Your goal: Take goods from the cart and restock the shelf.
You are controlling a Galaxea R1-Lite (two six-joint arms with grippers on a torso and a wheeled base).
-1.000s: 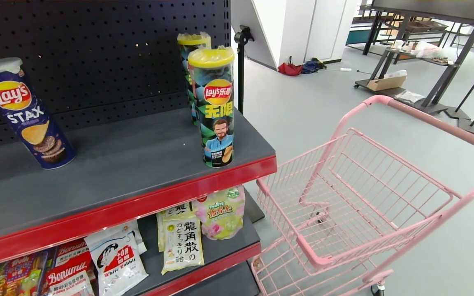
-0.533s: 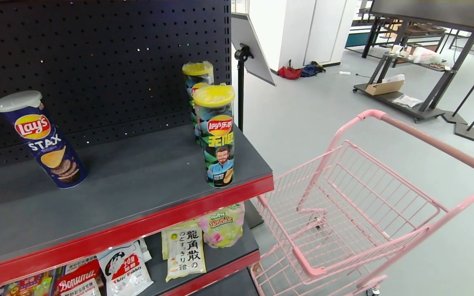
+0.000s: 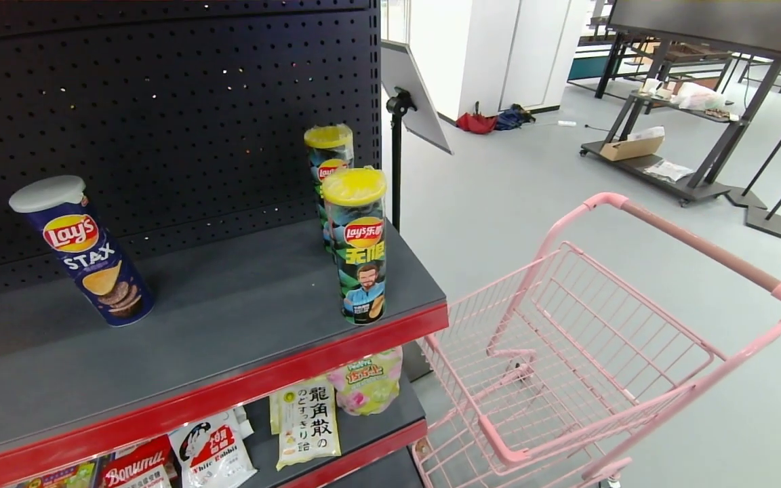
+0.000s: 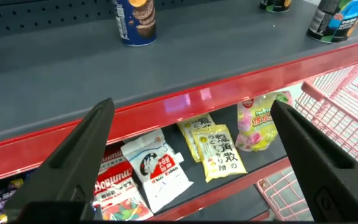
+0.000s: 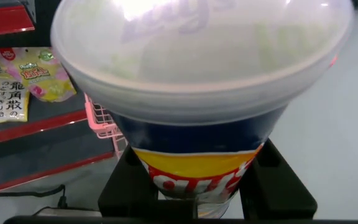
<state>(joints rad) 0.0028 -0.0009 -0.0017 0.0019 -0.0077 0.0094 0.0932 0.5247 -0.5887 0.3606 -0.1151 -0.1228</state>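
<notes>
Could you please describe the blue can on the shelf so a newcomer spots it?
Find the upper grey shelf with the red edge. The blue can stands alone toward its left. Unlike the two yellow-lidded cans at right, its lid is white.

floor: grey | wall: white | black metal rack: far right, holding cardboard box

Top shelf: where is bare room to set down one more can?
Bare between the blue can and the two yellow-lid cans, and along the red edge. Crowded at the right end and on the lower shelf.
</notes>
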